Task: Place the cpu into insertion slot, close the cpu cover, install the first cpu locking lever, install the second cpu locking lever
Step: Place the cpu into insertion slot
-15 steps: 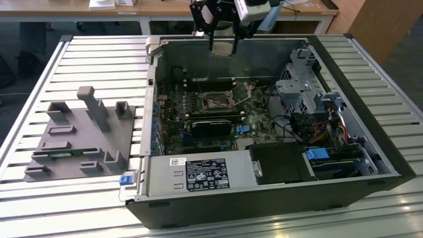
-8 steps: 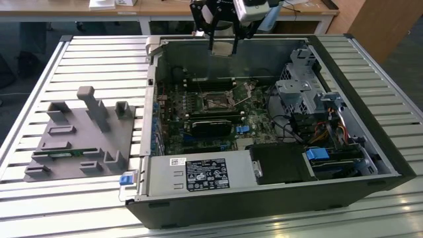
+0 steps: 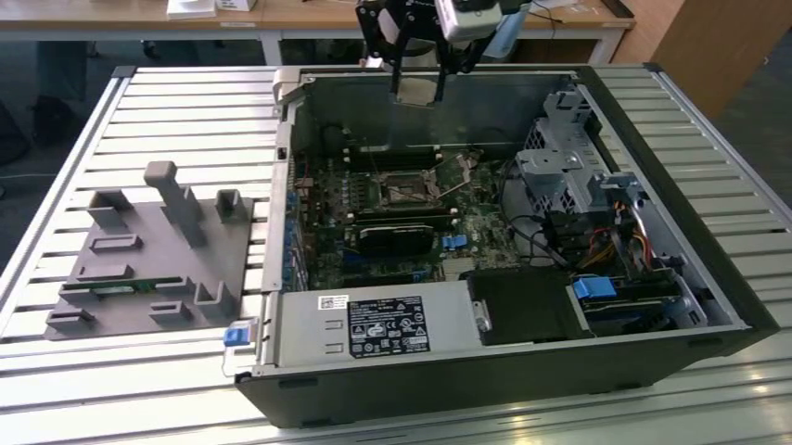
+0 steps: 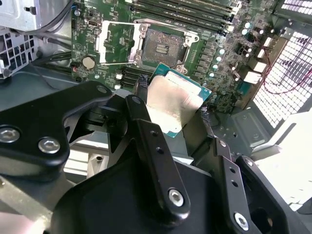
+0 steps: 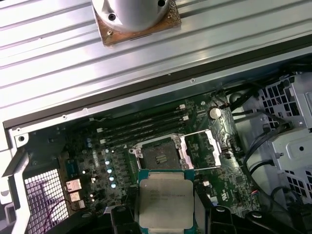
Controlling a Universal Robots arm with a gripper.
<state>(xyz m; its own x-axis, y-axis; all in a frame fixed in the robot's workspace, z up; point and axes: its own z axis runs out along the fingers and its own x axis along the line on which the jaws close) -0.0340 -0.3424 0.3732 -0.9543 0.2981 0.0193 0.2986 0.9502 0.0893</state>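
End effector clamps the cpu by two opposite edges, above the open case, well apart from the insertion slot. The cpu cover stands open. Chip judged light, rigid, slick, with a fragile underside: edge grip only.

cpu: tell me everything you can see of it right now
The cpu is a flat square chip: dull silver-grey metal lid with faint print, on a thin teal-green board showing as a rim all round. The gripper holds it by two opposite edges, one black finger on each; the metal face shows in both wrist views. In the exterior view it hangs over the open computer case, apart from the insertion slot, which lies bare, the cpu cover swung open beside it.
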